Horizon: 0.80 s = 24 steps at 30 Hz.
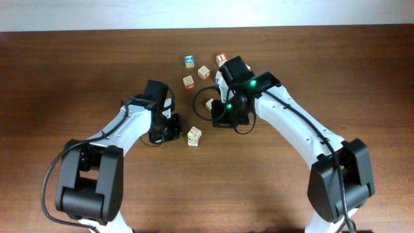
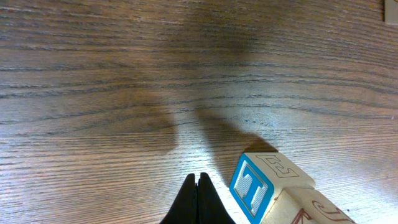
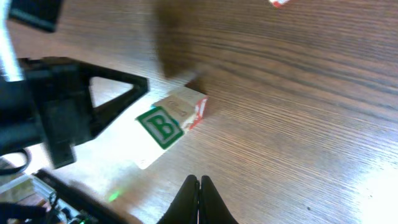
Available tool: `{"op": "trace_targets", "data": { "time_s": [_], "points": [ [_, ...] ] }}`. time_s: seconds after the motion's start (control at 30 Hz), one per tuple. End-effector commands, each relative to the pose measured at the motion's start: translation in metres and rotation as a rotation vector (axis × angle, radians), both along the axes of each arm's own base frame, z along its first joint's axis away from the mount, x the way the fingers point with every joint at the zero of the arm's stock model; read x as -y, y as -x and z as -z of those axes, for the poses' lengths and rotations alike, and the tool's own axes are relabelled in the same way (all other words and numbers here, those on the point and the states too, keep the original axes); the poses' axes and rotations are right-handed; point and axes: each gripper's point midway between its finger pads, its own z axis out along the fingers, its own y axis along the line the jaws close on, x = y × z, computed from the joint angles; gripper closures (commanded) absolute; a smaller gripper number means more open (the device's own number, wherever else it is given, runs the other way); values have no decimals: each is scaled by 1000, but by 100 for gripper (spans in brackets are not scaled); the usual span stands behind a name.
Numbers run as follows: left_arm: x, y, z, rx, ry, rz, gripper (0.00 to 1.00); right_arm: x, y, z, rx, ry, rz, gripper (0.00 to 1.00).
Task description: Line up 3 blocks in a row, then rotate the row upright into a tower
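The tabletop (image 1: 77, 77) is brown wood with fine straight grain. On the far side, the blue-topped block (image 1: 189, 61) is blue and white, and the red-faced block (image 1: 221, 59) is red and white. The near block (image 1: 194, 136) is pale wood with yellowish print. In the left wrist view, the blue-letter block (image 2: 252, 190) has a blue-bordered white face. In the right wrist view, the B block (image 3: 163, 127) has a white letter on green and red print on one side. The right arm (image 1: 291, 123) is white and black, with green lights.

— Where do the three blocks lie?
— The blue-and-white-topped cube (image 1: 189, 61) sits flat, farthest back. The cube with yellowish top print (image 1: 194, 136) lies nearest, stacked on another block and turned slightly askew.
— And the third?
— Probably the half-hidden pale cube (image 1: 209, 103) between them. It sits off to the right, and its print can't be read.
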Motion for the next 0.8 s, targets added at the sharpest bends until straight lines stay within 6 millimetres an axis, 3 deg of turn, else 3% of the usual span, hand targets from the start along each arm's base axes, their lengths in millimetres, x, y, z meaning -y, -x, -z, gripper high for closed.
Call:
{"op": "trace_targets", "data": {
  "time_s": [0.0, 0.2, 0.77],
  "points": [
    [-2, -7, -3, 16, -12, -21, 100, -1, 7, 30, -47, 93, 26, 95],
    [-6, -8, -3, 21, -33, -25, 100, -19, 16, 57, -91, 64, 17, 96],
    [-7, -9, -2, 27, -44, -27, 100, -43, 9, 50, -39, -24, -19, 95]
  ]
}}
